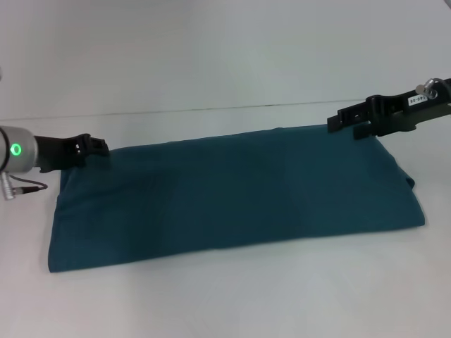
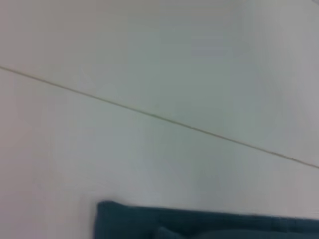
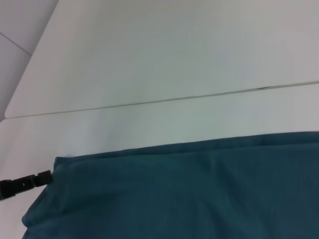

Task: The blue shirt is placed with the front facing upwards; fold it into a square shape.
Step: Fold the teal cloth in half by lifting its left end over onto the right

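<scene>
Left gripper (image 1: 99, 149) and right gripper (image 1: 342, 121), left openness unclear, right open, at blue shirt's (image 1: 232, 193) far corners.

Shirt (image 1: 232, 193) flat on table (image 1: 225, 296), L hand (image 1: 99, 148) at far-left corner, R hand (image 1: 345, 121) at far-right.

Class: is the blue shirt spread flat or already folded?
Folded: the shirt lies as a long band, no sleeves, collar or lettering showing. Not yet square.
</scene>
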